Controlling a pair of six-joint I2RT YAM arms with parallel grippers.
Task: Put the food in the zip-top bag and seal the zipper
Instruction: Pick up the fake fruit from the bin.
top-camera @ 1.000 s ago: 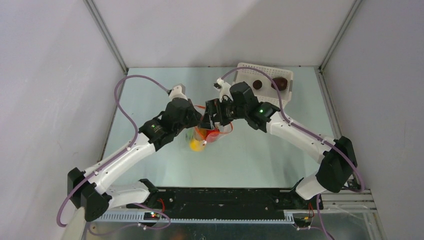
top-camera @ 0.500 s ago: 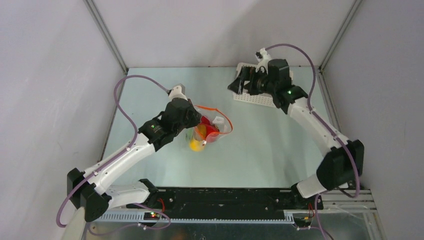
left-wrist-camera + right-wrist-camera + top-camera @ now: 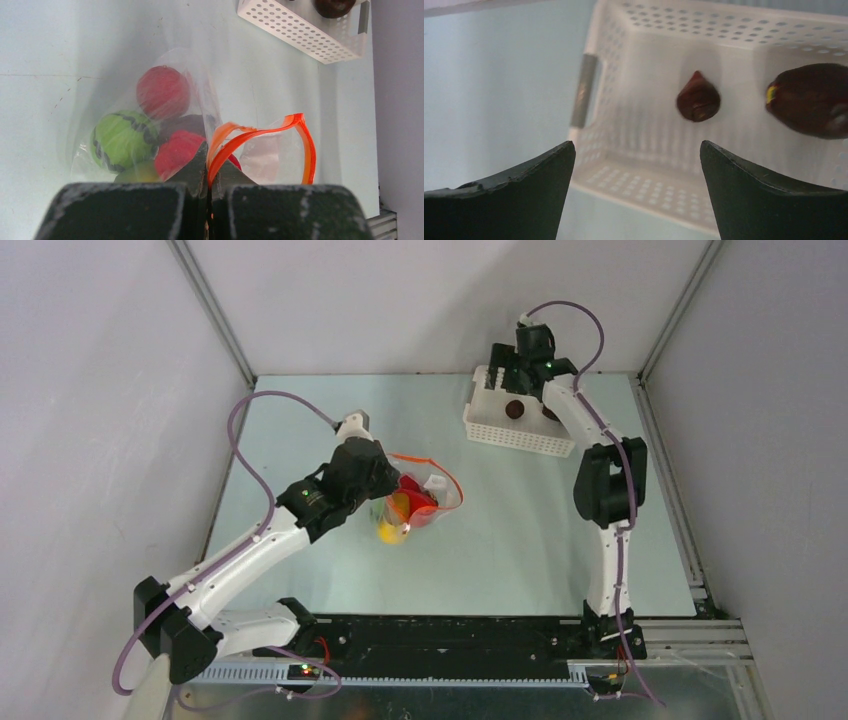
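Left wrist view has the left gripper at bottom centre, its jaws pressed together on the orange-red zipper where the strip's near end folds into them. From there the strip loops up and to the right, so the mouth of the zip-top bag gapes at right of centre. The clear film slumps toward the left of the frame with fruit inside: a red ball, a green striped ball, a second red one, something dark between them and a yellow-green one low down.

From the top external view the bag sits at centre frame, and the white basket lies well apart in the upper right. The right gripper hangs over the basket with its jaws spread wide and nothing between them. Below it lie a pointed maroon fruit and a larger maroon fruit, apart from each other.

The film looks thin, limp and slick, so it would probably slip or bunch if pinched anywhere but the strip, which is the only stiffer edge. The loaded fruit likely drags on that single hold. Both maroon pieces look light, hard and smooth, apt to roll. The pointed one is best taken across its widest part, not near the tip, and from above, since the basket walls stand close.
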